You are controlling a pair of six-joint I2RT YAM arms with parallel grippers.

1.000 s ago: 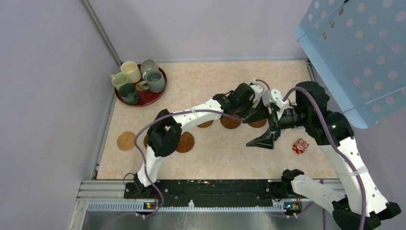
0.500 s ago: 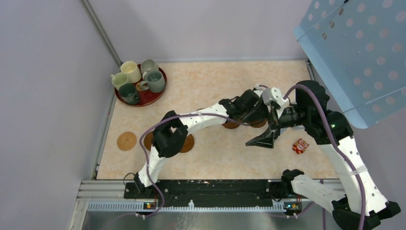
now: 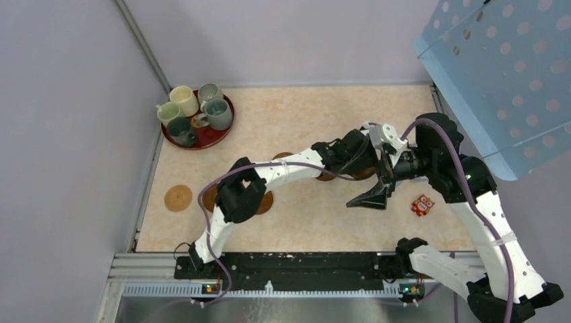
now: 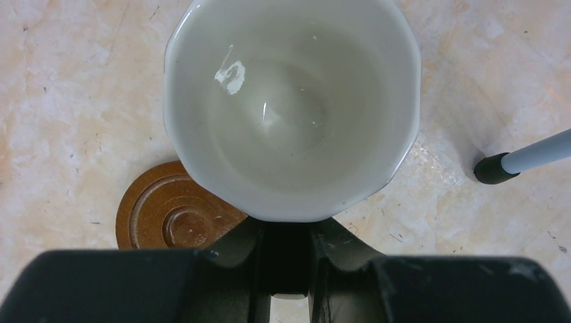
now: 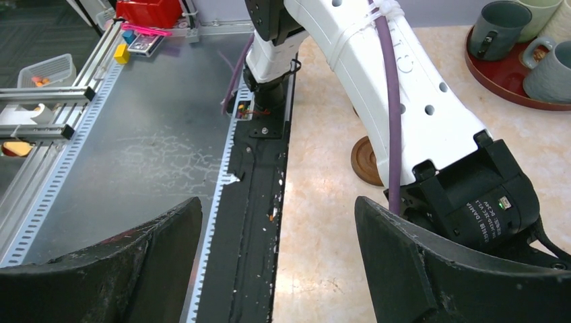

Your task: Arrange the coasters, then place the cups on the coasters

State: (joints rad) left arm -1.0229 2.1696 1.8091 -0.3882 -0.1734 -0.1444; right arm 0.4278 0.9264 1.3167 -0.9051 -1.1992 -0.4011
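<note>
In the left wrist view a cream cup (image 4: pixel 293 101) fills the frame, mouth up. My left gripper (image 4: pixel 291 269) is shut on its handle side and holds it just right of a dark brown coaster (image 4: pixel 172 215). From above, the left gripper (image 3: pixel 363 156) is stretched to the right and lies partly under the right wrist, which hides the held cup. Brown coasters (image 3: pixel 326 176) lie under the arm, and a tan coaster (image 3: pixel 178 198) lies at the left. Several other cups (image 3: pixel 217 114) stand on the red tray (image 3: pixel 210 138). My right gripper (image 3: pixel 370 196) hangs open and holds nothing.
A small red owl figure (image 3: pixel 422 204) lies right of the right gripper. A blue perforated panel (image 3: pixel 498 74) overhangs the back right corner. The left arm's white link (image 5: pixel 377 87) crosses close in front of the right gripper (image 5: pixel 276 269). A grey rod with a black tip (image 4: pixel 518 161) is beside the cup.
The left arm has reached further right with the cup, in under the right wrist. The right arm has not moved.
</note>
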